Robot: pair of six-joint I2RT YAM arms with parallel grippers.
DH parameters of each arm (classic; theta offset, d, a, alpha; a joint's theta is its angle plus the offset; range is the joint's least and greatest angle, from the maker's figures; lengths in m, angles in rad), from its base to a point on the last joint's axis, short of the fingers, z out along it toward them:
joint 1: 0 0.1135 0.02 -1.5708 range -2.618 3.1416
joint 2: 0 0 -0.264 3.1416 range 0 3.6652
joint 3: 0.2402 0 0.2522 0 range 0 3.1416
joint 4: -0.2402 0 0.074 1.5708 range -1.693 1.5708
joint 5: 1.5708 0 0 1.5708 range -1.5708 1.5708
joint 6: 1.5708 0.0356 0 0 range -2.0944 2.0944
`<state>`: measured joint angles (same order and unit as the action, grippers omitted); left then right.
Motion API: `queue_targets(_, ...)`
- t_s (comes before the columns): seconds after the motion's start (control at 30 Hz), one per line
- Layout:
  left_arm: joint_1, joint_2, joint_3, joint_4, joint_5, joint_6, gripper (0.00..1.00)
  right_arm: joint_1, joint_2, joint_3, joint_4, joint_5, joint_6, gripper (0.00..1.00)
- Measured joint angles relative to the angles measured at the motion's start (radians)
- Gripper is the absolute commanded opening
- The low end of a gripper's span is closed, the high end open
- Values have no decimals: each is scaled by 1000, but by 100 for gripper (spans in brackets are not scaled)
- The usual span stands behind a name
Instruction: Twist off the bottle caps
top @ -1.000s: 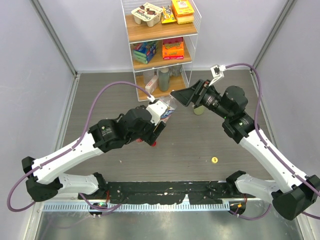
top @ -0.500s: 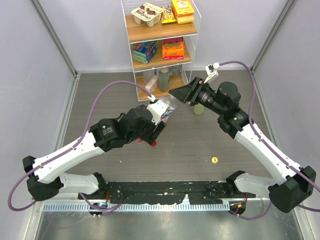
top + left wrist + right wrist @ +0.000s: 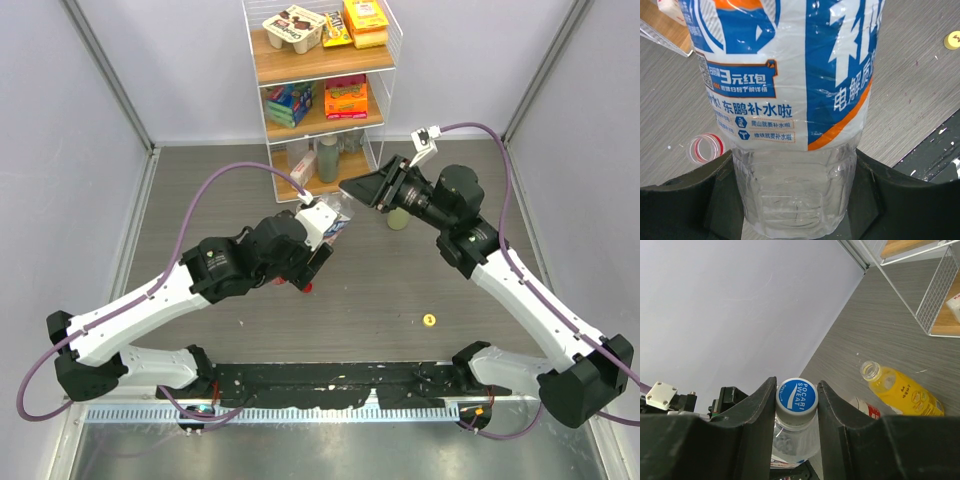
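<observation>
Left gripper (image 3: 795, 200): jaws partly apart, clamped on the lower body of the clear bottle with blue-white label (image 3: 790, 90), which is held tilted. Right gripper (image 3: 796, 387): jaws closed tight on either side of that bottle's blue-topped screw cap (image 3: 797, 396), which sits on the neck. Loose yellow cap (image 3: 429, 320): lying on the table (image 3: 200, 200), well apart to the right; uncapped yellow-orange juice bottle (image 3: 900, 390): standing upright.
</observation>
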<state>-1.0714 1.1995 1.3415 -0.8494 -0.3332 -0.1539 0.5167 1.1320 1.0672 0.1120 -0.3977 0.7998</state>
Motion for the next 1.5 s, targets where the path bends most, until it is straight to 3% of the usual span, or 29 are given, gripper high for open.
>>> queue_targets(0.23,-1,-11,0,9,31,2,0,-2,-44,-41,47,-13,-4,2)
queue_targets(0.47,-1,-65,-5,31,148,0,0,-2,-106,-92,163,-69,-7,2)
queue_targets(0.83,8,-196,-72,174,516,-29,0,-2,-197,-119,386,-252,14,2)
queue_targets(1.2,13,-216,-122,366,913,-101,0,1,-260,-156,695,-393,115,2)
queue_targets(1.5,13,-207,-142,459,1109,-162,0,6,-262,-166,874,-462,193,1)
